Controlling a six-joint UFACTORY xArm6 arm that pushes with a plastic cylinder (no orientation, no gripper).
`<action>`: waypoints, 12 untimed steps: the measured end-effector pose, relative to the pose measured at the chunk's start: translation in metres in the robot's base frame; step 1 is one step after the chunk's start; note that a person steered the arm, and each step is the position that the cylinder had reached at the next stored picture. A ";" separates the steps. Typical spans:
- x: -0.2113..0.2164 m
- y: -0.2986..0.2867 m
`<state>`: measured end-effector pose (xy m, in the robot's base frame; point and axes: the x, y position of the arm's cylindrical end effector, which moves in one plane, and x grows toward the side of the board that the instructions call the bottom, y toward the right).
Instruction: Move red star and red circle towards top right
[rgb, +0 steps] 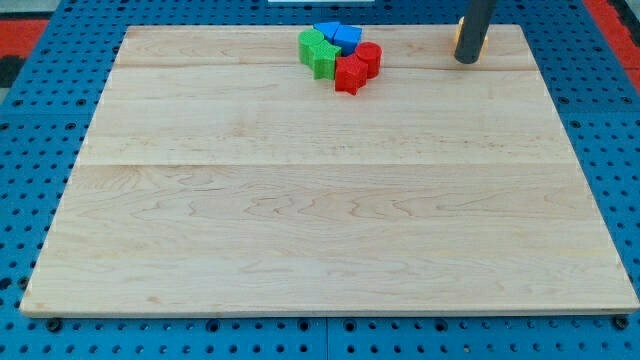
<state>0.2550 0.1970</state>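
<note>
The red star (350, 75) lies near the view's top, a little right of centre, on the wooden board (330, 200). The red circle (369, 58) touches it on its upper right. My tip (467, 60) is at the view's top right, about 100 pixels right of the red circle and apart from all red blocks. A yellow block (458, 36) shows just behind the rod, mostly hidden by it.
Two green blocks (317, 50) sit left of the red star, the green star touching it. Two blue blocks (338, 35) sit above, at the board's top edge. Blue pegboard (30, 150) surrounds the board.
</note>
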 end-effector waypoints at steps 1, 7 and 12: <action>-0.003 0.001; 0.084 -0.272; 0.045 -0.167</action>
<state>0.3000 0.0296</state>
